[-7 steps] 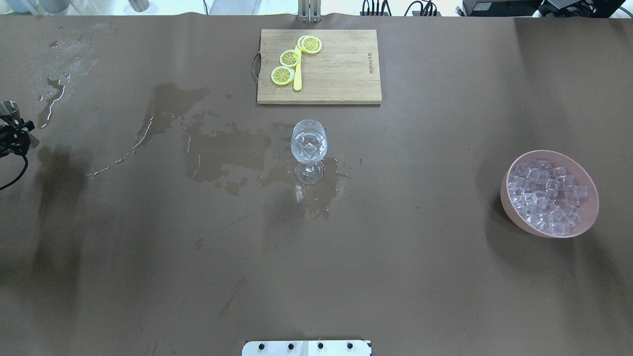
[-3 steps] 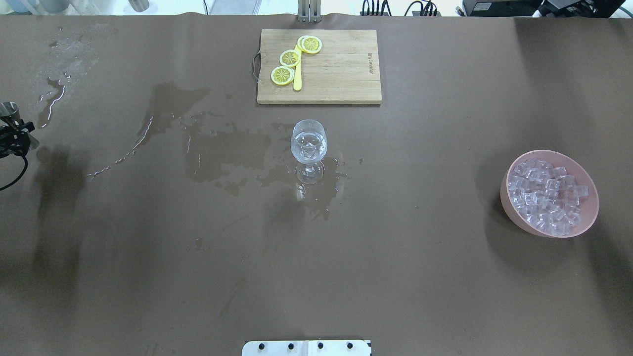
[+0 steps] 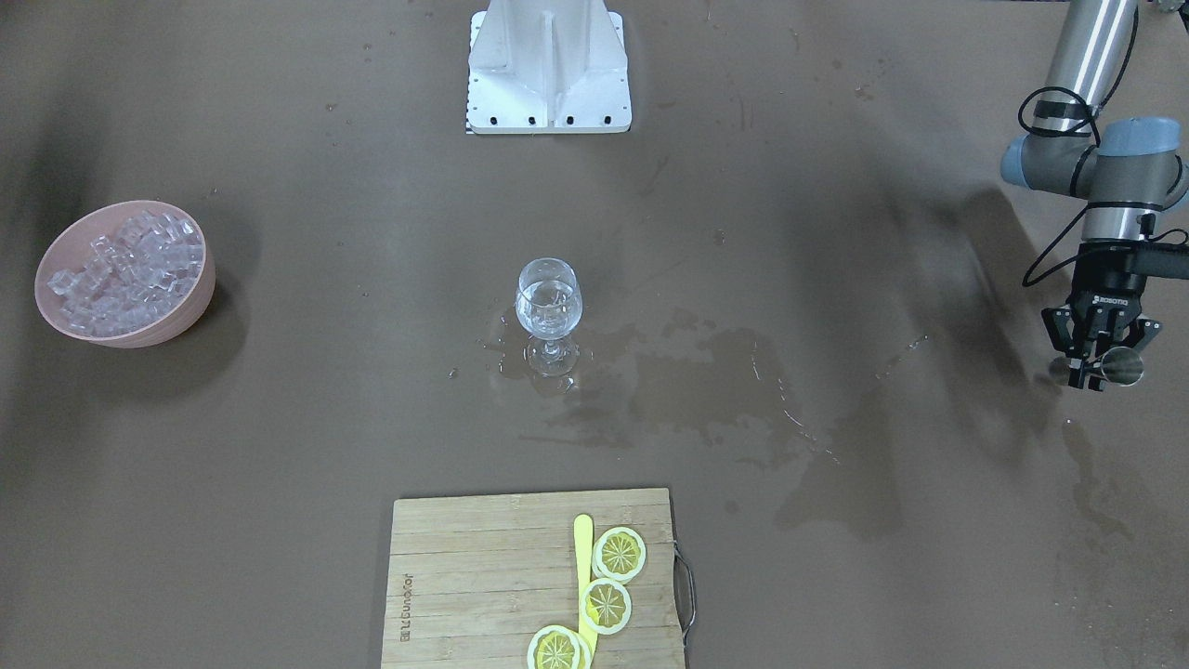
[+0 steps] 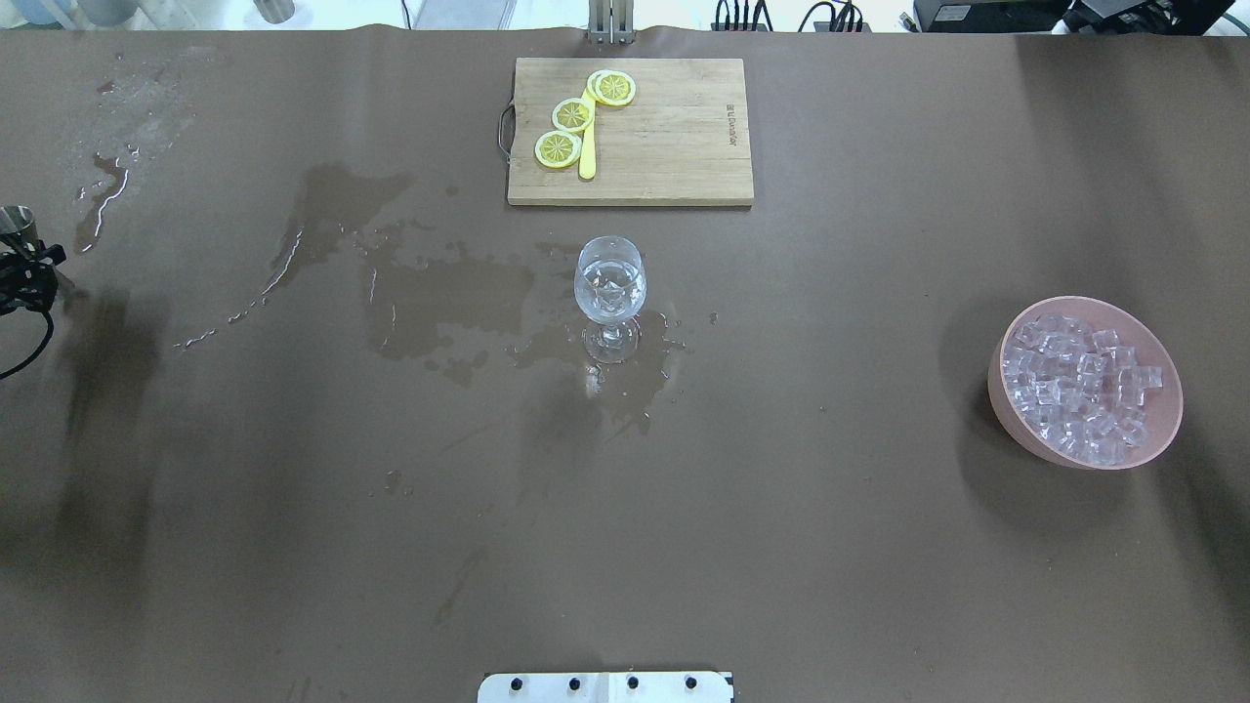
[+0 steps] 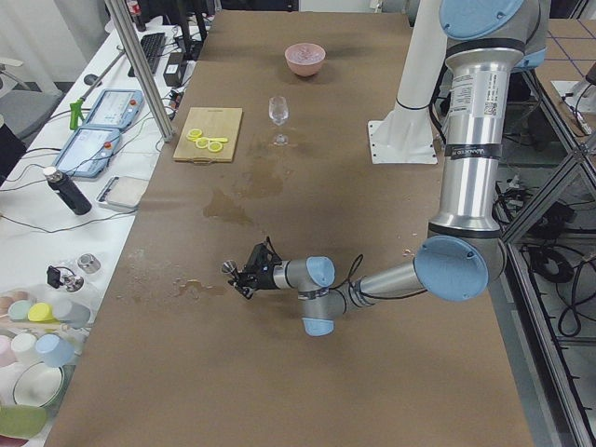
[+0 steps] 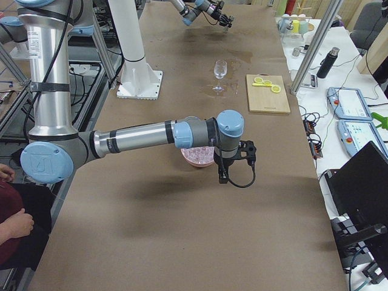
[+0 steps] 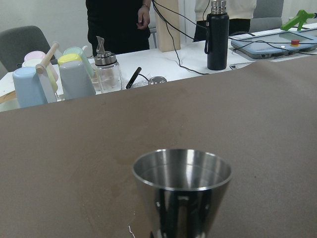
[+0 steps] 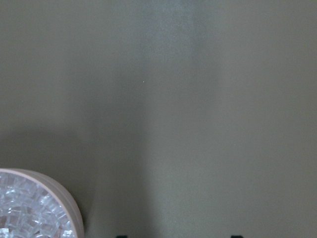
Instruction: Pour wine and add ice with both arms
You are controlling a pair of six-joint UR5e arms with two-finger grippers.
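A wine glass [image 4: 610, 283] with clear wine in it stands mid-table on a wet patch; it also shows in the front view [image 3: 549, 302]. A pink bowl [image 4: 1011, 410] full of ice [image 4: 1084, 386] sits at the right. At the far left edge, my left gripper [image 3: 1101, 367] is shut on a small steel cup [image 7: 182, 191], held upright just above the table. My right gripper [image 8: 176, 236] hangs beside the bowl [image 8: 69, 210], pointing down. Only its two fingertips show, wide apart with nothing between them.
A wooden cutting board [image 4: 674, 156] with lemon slices [image 4: 573, 115] and a yellow knife lies behind the glass. Spilled liquid [image 4: 449, 293] spreads left of the glass. The white base plate [image 4: 605, 686] is at the near edge. People, cups and bottles stand beyond the table's back edge.
The left gripper with the steel cup has barely moved. Glass, bowl and board have not moved.
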